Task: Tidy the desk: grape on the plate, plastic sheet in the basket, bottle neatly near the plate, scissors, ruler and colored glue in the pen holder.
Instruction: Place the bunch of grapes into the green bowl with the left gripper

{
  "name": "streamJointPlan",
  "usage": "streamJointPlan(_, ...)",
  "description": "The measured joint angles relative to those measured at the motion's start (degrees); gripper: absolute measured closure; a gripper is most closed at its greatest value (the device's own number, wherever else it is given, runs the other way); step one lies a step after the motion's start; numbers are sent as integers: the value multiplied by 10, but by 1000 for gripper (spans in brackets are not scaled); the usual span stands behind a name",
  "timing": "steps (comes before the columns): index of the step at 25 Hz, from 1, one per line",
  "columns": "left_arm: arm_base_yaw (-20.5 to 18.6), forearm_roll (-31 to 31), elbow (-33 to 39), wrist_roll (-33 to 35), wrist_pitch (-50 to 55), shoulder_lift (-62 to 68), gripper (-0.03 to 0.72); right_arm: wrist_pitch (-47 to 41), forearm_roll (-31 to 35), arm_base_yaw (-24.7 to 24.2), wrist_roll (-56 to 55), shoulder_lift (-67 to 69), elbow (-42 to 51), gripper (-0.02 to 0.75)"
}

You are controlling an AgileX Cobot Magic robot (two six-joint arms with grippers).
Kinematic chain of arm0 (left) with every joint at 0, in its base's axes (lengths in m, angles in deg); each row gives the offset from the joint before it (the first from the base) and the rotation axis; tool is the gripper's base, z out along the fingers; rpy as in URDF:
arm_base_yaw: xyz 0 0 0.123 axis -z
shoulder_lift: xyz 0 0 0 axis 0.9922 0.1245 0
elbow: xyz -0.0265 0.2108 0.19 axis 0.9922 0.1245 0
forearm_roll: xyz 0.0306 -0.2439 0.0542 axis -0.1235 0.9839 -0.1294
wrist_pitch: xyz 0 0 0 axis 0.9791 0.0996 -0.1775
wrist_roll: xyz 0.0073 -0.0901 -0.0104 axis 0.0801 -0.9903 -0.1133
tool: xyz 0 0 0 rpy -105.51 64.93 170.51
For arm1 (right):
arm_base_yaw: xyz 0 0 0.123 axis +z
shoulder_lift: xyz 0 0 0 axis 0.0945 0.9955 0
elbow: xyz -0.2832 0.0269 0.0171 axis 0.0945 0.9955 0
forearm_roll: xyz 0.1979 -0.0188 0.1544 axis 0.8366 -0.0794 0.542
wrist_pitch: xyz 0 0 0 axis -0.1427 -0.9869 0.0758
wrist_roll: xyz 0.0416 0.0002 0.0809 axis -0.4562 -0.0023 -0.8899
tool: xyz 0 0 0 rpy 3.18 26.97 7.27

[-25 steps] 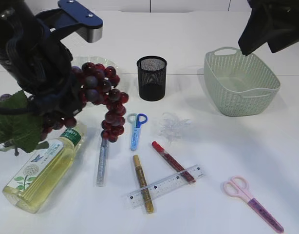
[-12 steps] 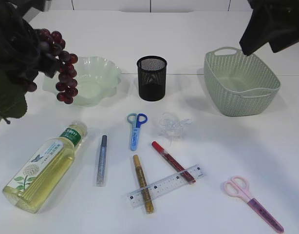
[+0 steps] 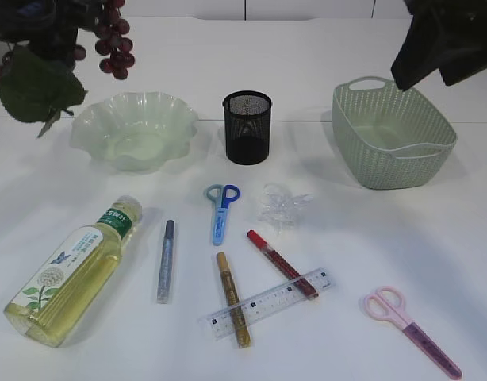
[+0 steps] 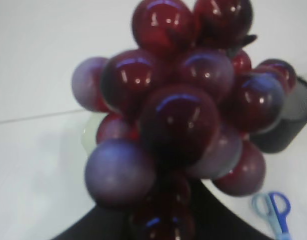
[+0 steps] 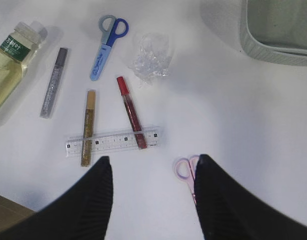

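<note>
Left claw: clamped on the dark red plastic grape bunch (image 4: pixel 178 110), held high above the table (image 3: pixel 347 238), up-left of the pale green wavy plate (image 3: pixel 132 131).
Right claw (image 5: pixel 152 172): fingers apart, holding nothing, over the pink scissors (image 5: pixel 186 170).

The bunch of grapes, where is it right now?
The bunch of grapes hangs in the air at the top left of the exterior view, above and behind the pale green plate, not yet on it. It fills the left wrist view.
</note>
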Motion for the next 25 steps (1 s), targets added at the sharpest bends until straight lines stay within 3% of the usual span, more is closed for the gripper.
streamJointPlan(8,-74,-3,0,-8,-206,62,566,0,-19,0,0,0,0,318)
streamJointPlan(19,-131,17,-1,-8,-488,199,565,-3,-54,0,0,0,0,318)
streamJointPlan(25,-144,34,-55,-8,-540,283,560,-3,-54,0,0,0,0,319)
